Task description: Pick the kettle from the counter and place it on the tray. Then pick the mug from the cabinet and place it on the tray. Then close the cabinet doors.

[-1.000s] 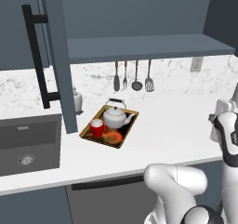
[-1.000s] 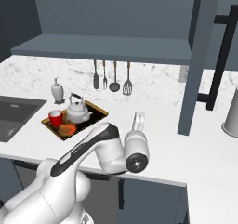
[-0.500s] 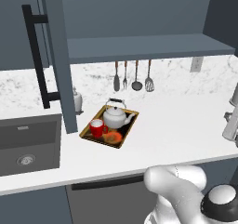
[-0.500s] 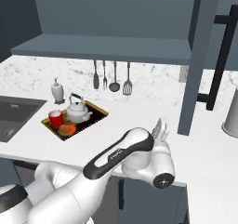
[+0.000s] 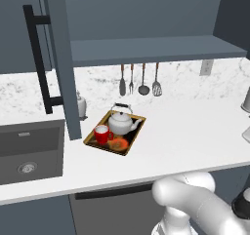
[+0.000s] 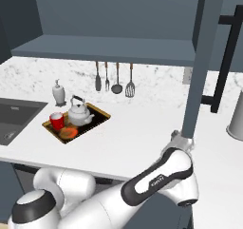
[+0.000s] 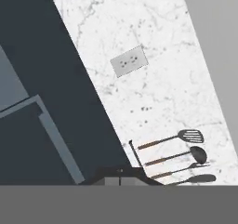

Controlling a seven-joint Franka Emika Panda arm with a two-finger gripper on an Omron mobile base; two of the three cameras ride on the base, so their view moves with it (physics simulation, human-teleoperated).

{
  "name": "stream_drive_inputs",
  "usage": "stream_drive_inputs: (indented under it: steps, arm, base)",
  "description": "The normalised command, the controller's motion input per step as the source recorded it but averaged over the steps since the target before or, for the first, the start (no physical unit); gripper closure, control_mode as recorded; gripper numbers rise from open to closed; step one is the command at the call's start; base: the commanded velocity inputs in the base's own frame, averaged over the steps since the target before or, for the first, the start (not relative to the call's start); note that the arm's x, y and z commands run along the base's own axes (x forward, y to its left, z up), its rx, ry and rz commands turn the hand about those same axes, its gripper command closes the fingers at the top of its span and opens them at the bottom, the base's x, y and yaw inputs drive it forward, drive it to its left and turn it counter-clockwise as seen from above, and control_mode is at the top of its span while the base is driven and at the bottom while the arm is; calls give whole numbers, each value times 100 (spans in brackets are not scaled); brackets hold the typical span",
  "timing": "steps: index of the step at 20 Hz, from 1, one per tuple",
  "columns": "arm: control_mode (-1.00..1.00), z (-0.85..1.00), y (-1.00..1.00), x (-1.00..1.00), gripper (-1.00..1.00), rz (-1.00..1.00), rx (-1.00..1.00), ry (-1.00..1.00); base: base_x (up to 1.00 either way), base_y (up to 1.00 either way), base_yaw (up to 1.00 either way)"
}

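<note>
— Pincer (image 7: pixel 120 175) clenched on nothing, by the right cabinet door (image 6: pixel 201 62)?
— Yes. Kettle (image 5: pixel 120 123) and mug (image 5: pixel 101 134) sit on the tray (image 5: pixel 135 136), left of that door. Both doors remain open.

- left cabinet door (image 5: pixel 61 58) runs off the top of the left base view; its black bar handle (image 5: pixel 38 58) overlaps the marble wall behind
- dispenser bottle (image 5: pixel 81 105) partly hidden behind that door's edge (cap and right side show)
- mug (image 5: pixel 101 134) stands against the kettle (image 5: pixel 121 123) on the tray (image 5: pixel 134 136); whether they touch cannot be told; orange spot (image 5: pixel 117 144) too small to make out
- sink basin (image 5: pixel 29 151) cut by the left edge
- right base view: right cabinet door (image 6: pixel 201 62) covers the gripper; jaws unseen
- grey canister (image 6: pixel 236 116) cut by the right edge
- hand view: fingertips (image 7: pixel 120 175) barely show, pressed together; hanging utensils (image 7: pixel 172 153) partly cut off at the bottom
</note>
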Motion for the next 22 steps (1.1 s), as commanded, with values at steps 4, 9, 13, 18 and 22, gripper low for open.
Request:
stream_drive_inputs:
  steps: [4, 9, 13, 18, 22]
  arm:
    - [-100, 32, -27, -3, 100, 0, 6, -37]
    - [-100, 35, -23, -2, 100, 0, 5, -33]
    - [-100, 41, -16, 0, 100, -4, 4, -18]
    - [-100, 16, -14, 0, 100, -13, 0, -2]
    - [-100, 1, -36, 0, 100, -11, 0, 1]
  base:
    - [0, 0, 0]
    - [0, 0, 0]
    - [0, 0, 0]
    - [0, 0, 0]
    - [0, 0, 0]
